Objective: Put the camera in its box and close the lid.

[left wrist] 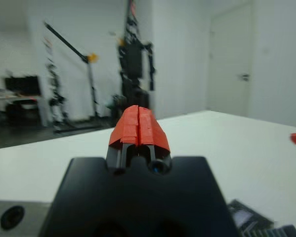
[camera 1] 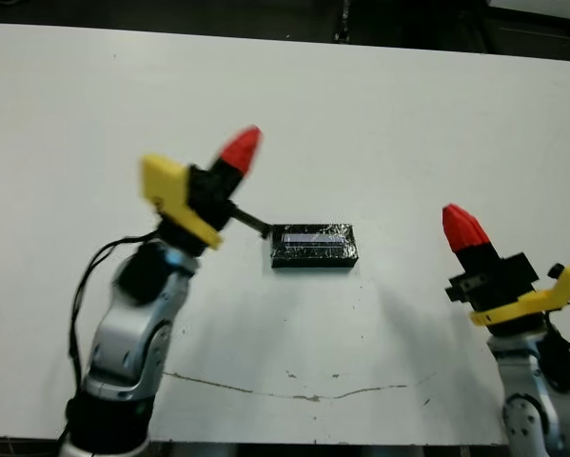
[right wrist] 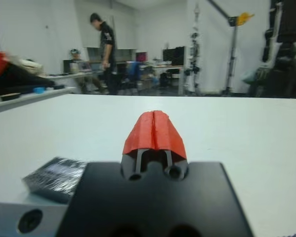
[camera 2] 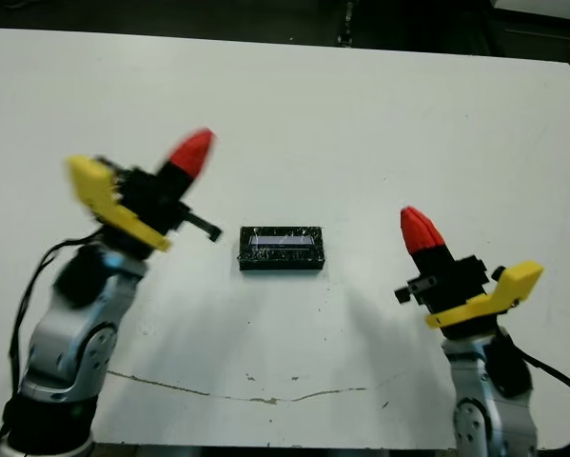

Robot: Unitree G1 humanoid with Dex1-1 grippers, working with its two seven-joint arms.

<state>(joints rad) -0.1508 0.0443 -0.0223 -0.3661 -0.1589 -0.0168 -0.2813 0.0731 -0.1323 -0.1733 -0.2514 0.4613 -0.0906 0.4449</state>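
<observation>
The foil-topped black lid (camera 1: 313, 240) lies flat on its box (camera 1: 313, 259), whose black sides show beneath it at the middle of the white table (camera 1: 380, 114). The camera is hidden. My left gripper (camera 1: 241, 149) is raised to the left of the box, tips pointing up and away, fingers shut with nothing in them; the left wrist view shows the red tips (left wrist: 139, 123) pressed together. My right gripper (camera 1: 461, 227) hovers to the box's right, also shut and holding nothing, its tips (right wrist: 154, 129) closed in the right wrist view, where the box (right wrist: 56, 177) lies beside it.
A thin dark crack line (camera 1: 294, 390) runs across the table near its front edge. Beyond the far edge stand a person (right wrist: 105, 44), desks and equipment stands (left wrist: 133, 59).
</observation>
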